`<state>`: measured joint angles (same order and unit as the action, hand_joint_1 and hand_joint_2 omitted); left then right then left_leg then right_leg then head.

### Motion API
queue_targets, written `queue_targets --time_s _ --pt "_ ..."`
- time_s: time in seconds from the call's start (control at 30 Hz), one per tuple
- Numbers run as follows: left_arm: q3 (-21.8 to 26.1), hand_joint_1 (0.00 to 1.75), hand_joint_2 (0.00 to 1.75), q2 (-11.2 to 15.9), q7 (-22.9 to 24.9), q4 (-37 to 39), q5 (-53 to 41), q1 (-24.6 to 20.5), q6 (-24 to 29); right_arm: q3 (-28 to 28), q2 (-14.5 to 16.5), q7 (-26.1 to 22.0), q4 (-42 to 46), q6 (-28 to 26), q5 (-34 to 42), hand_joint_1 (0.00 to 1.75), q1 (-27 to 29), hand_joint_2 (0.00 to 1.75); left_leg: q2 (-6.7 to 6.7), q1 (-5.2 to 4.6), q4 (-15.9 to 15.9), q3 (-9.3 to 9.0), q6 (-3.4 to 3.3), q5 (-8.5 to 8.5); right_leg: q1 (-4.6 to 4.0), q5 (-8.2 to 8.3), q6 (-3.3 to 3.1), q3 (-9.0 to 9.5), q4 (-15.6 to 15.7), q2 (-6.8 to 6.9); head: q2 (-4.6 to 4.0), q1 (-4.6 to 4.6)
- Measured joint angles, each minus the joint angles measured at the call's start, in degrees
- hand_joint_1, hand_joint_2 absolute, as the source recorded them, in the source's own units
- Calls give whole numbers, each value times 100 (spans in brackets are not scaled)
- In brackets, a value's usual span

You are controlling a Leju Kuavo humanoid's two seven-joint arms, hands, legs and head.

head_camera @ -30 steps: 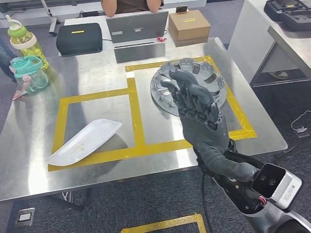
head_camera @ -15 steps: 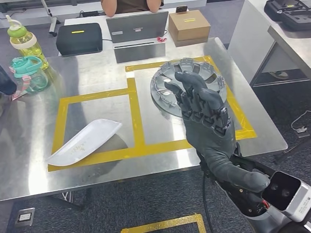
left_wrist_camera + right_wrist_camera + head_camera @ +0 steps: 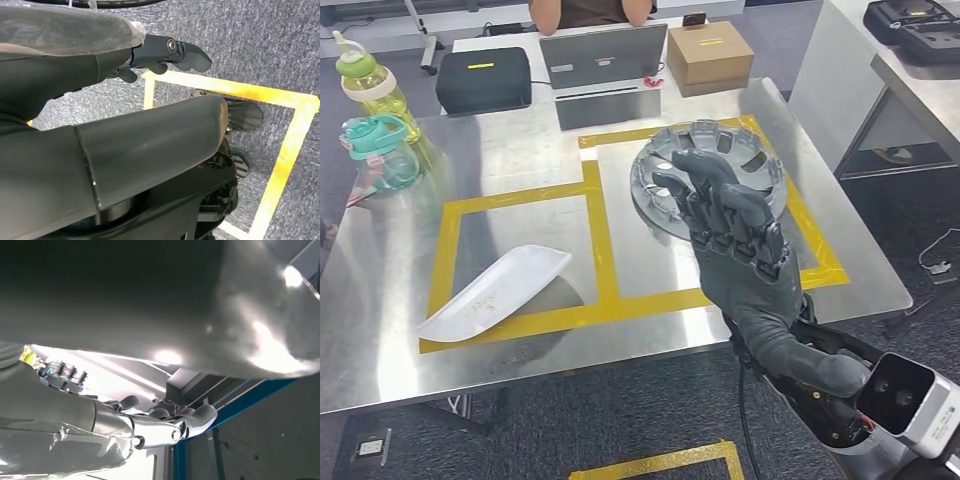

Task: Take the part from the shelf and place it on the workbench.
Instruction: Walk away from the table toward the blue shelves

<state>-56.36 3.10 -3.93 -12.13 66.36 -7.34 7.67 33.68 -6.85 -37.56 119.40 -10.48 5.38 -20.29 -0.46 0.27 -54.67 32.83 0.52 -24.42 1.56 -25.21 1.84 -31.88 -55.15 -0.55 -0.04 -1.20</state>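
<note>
A round grey cast part (image 3: 743,150) with ribs and cut-outs lies flat on the steel workbench (image 3: 516,150), inside the right yellow taped square. My right hand (image 3: 731,225) is raised over the bench's front edge and overlaps the near side of the part in the head view. Its fingers are close together and loosely curled, and nothing is in them. I cannot tell whether the fingertips touch the part. The right wrist view shows the same hand (image 3: 162,425) holding nothing. My left hand (image 3: 151,125) hangs over grey carpet with yellow floor tape and holds nothing.
A white curved panel (image 3: 493,292) lies in the left taped square. Two drink bottles (image 3: 376,120) stand at the bench's far left. A laptop (image 3: 603,55), a black box (image 3: 482,78) and a cardboard box (image 3: 709,50) line the far edge, where a person (image 3: 588,10) sits.
My right hand has drawn back a little from the round part toward the front edge of the bench. The part has stayed where it lies.
</note>
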Motion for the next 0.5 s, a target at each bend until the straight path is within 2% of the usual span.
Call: queue_targets --time_s 0.1,0.2,0.27,0.3,0.33,0.4,0.43,0.47,0.5 --pt "5 0 0 0 69 0 5 0 0 9 -3 15 0 2 0 0 -1 0 0 -10 -35 5 -36 -28 7 -13 25 14 0 0 0 0" --pt "6 0 0 0 103 0 4 0 -1 22 -4 18 5 3 0 0 -3 0 0 -25 -45 -1 -86 -39 15 -6 76 44 28 0 0 2" --pt "6 0 0 -7 105 0 4 -1 -2 26 -14 19 19 3 0 0 -7 0 19 17 36 -50 -131 15 12 -67 117 45 -6 5 0 -4" --pt "6 0 0 -11 109 0 4 -2 -2 26 -23 21 28 3 0 0 -11 0 32 40 81 -76 -153 45 5 -186 136 -5 -151 8 0 -22" --pt "6 0 0 -15 115 0 4 -3 -2 26 -33 24 36 3 0 0 -13 0 46 62 116 -96 -165 63 4 -377 150 -109 -431 12 0 -51" --pt "6 0 0 -19 131 0 5 -2 -2 28 -45 31 45 3 0 0 -8 0 59 60 124 -97 -173 68 3 -787 186 -407 -1225 16 0 -105" --pt "6 0 0 -21 139 0 6 1 -3 30 -54 33 46 3 0 0 -2 0 63 61 123 -95 -172 69 8 -888 203 -513 -1524 16 0 -123" --pt "6 0 0 -24 145 0 6 3 -4 31 -63 35 46 3 0 0 2 0 66 67 121 -93 -170 70 13 -870 219 -523 -1612 18 0 -133" --pt "6 0 0 -27 149 0 6 4 -7 31 -73 37 46 3 0 0 1 0 66 78 116 -93 -163 72 20 -736 232 -414 -1447 21 0 -145"
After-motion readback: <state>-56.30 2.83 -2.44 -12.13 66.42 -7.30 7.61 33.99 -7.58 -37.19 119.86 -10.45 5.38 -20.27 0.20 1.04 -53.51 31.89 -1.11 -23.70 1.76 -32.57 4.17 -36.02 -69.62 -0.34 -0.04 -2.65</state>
